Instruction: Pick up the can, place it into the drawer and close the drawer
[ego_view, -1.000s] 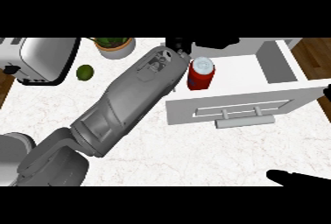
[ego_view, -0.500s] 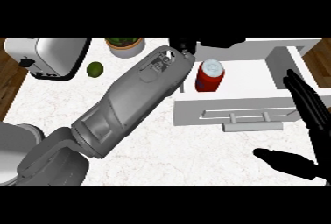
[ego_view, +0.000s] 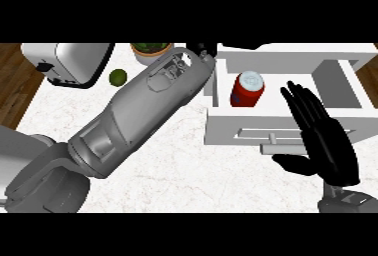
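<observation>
The red can (ego_view: 247, 90) with a silver top stands upright inside the open white drawer (ego_view: 341, 103), near its left wall. My left forearm runs from the lower left up to the drawer's back left corner. Only a small black part of my left hand (ego_view: 201, 50) shows there, just up and left of the can, and contact cannot be made out. My right hand (ego_view: 328, 145) is open, fingers straight and pointing up. It sits over the right part of the drawer front (ego_view: 244, 127), by its handle (ego_view: 275, 146).
A silver toaster (ego_view: 66, 62) stands at the back left. A small green fruit (ego_view: 118, 77) and a potted plant (ego_view: 151, 50) lie beside the left forearm. Wooden floor shows beyond the counter's left edge.
My right hand has risen from the lower right corner to stand open in front of the drawer front. The left arm has moved left, away from the can, and the can has kept its place relative to the drawer.
</observation>
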